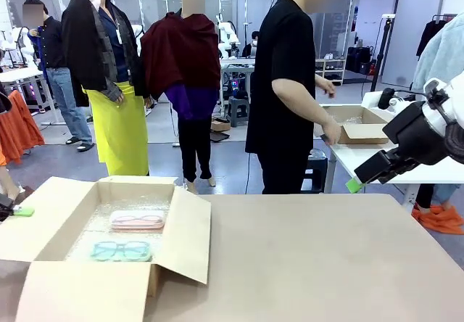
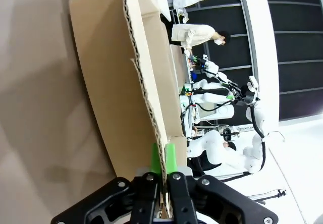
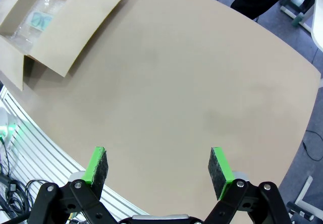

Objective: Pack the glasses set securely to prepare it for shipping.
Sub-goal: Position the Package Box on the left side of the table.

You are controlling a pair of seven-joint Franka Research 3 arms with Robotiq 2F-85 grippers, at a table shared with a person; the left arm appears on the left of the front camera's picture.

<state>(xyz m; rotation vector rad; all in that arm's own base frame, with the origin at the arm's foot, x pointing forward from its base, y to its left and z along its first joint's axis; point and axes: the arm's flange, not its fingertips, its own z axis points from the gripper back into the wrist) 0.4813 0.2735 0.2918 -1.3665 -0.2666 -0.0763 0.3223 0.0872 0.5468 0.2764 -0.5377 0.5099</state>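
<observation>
While both lie in clear cases, pink glasses (image 1: 137, 220) sit behind teal glasses (image 1: 121, 250)

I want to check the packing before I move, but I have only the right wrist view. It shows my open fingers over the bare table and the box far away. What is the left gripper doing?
Observer: The left gripper is shut on the edge of a box flap.
Operator: Are both glasses cases inside?
Observer: Yes. In the front view the pink case lies farther in the cardboard box, the teal case nearer, both on bubble wrap.
Operator: Is the person helping?
Observer: No, the person stands turned toward another table.
</observation>
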